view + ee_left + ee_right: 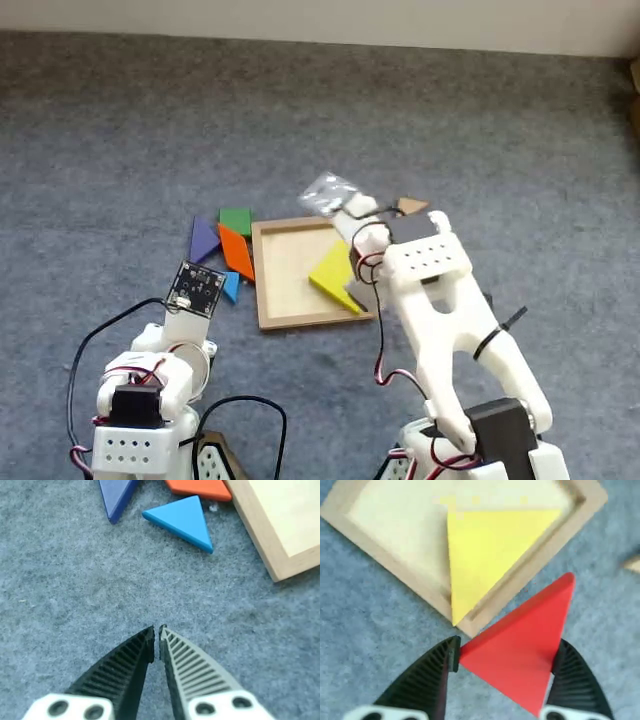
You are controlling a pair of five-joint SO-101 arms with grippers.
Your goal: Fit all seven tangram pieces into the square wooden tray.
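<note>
The right gripper [506,655] clamps a red wooden triangle [520,640] just off the near right corner of the square wooden tray [537,555]. Free tray space lies leftward, past the yellow triangle [485,550]. The left gripper [156,630], jaws closed and empty, sits off the tray's left side.

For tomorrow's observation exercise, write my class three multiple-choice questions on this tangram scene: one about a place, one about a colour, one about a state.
1. Where does the yellow triangle lie?
A) inside the tray
B) outside it, to the left
C) stacked on another piece

2. What colour is the piece in the right pincer?
A) green
B) red
C) blue

3. The left pincer is:
A) wide open
B) shut on a piece
C) shut, holding nothing

Answers: 1 A, it rests in a tray corner; 2 B, the red triangle sits between its fingers; 3 C, its tips meet with nothing between.
</note>
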